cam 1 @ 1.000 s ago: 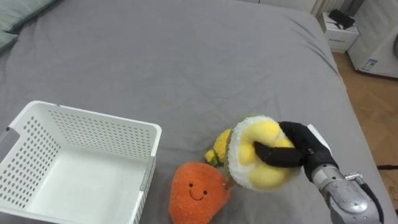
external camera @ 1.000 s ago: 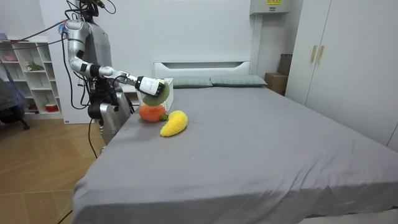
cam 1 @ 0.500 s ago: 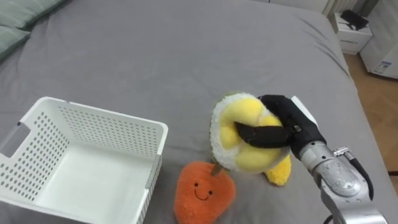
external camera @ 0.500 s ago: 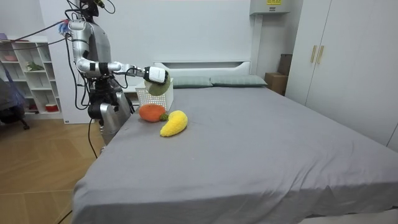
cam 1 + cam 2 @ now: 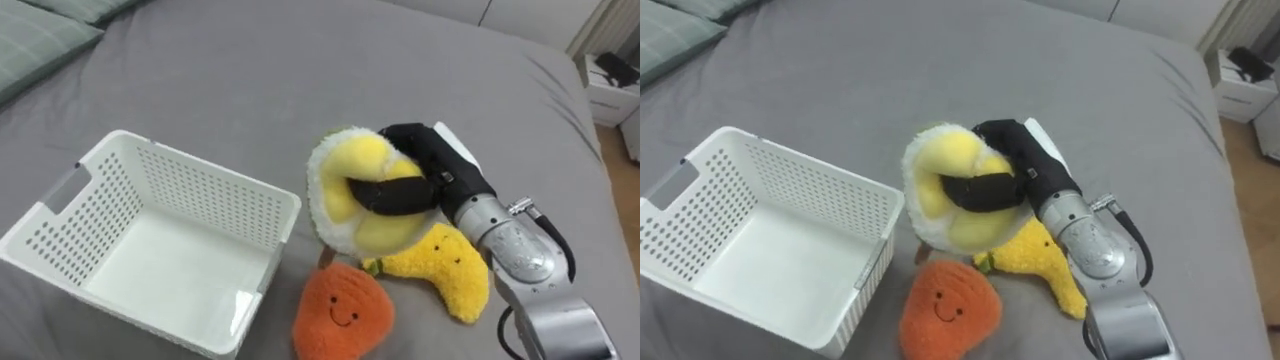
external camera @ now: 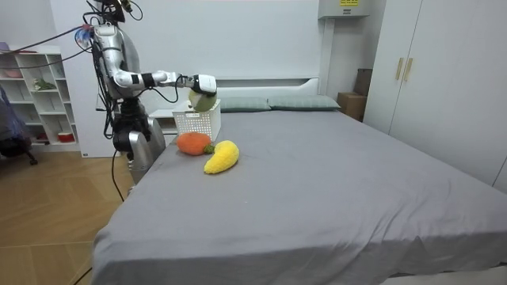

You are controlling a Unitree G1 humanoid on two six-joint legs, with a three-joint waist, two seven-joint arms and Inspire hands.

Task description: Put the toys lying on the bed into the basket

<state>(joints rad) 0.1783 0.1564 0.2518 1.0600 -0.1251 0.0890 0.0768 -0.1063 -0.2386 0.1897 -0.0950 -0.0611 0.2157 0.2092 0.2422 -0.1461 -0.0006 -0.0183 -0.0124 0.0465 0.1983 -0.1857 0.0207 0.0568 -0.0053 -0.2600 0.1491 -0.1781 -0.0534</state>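
Observation:
My right hand (image 5: 425, 175) is shut on a round yellow and white plush toy with a green edge (image 5: 352, 190), held in the air just right of the white perforated basket (image 5: 150, 240). The same hand (image 5: 1020, 165) and toy (image 5: 945, 195) show in the right eye view, close to the basket (image 5: 760, 235). Below the held toy, an orange plush with a smiling face (image 5: 340, 312) and a yellow banana-shaped plush (image 5: 440, 275) lie on the grey bed (image 5: 250, 80). In the room view the hand (image 6: 206, 82) holds the toy (image 6: 201, 100) above the basket (image 6: 196, 124).
The robot stands at the bed's side near its head. Pillows (image 6: 269, 104) lie by the headboard. A white nightstand (image 5: 612, 85) stands beyond the bed's far edge. Shelves (image 6: 36, 103) stand at the room view's left. Wide bare grey bedding stretches beyond the toys.
My right hand has lifted the round plush and carried it left, from beside the orange toy to the basket's edge. The banana plush, once hidden behind it, now lies in plain sight.

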